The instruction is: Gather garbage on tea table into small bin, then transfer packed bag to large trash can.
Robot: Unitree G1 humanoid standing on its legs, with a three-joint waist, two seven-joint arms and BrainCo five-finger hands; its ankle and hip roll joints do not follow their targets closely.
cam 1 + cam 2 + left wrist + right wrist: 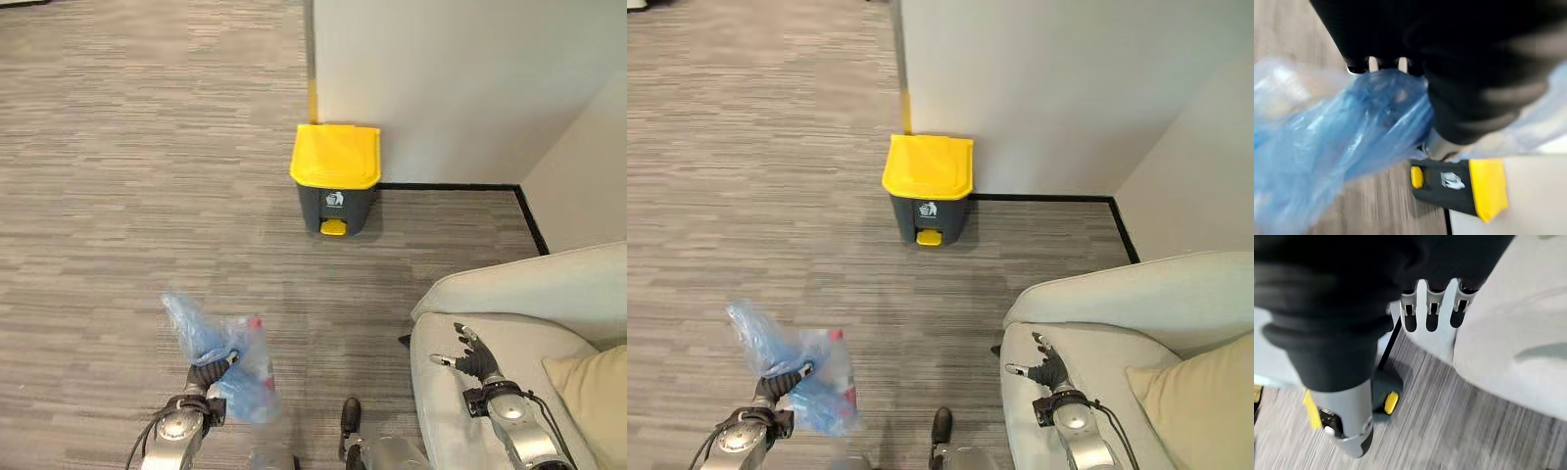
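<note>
The left hand (pixel 208 375) is holding its fingers closed around the gathered neck of the blue plastic bag (pixel 220 357), and the bag is bulging out on both sides of the hand, with what looks like a bottle with a red cap (pixel 257 322) inside it. In the left wrist view the blue film is pressing right against the fingers. So the packed bag is already in the hand and is hanging above the grey carpet floor (pixel 118 196), not resting on it as far as I can judge.

From this hand, the large trash can (pixel 336 179) with the yellow lid (pixel 337 154) is standing ahead and a little toward the right-hand side, well apart, against the white wall (pixel 441 78). Its lid is lying shut, and the yellow pedal (pixel 334 227) is facing the robot. The left hand is the nearer one to the can.

The right hand (pixel 474 357) is hovering over the pale sofa (pixel 529 294), its fingers spread and relaxed, holding nothing. I judge the coming move needs a walk forward, then opening the lid before the bag goes in.
</note>
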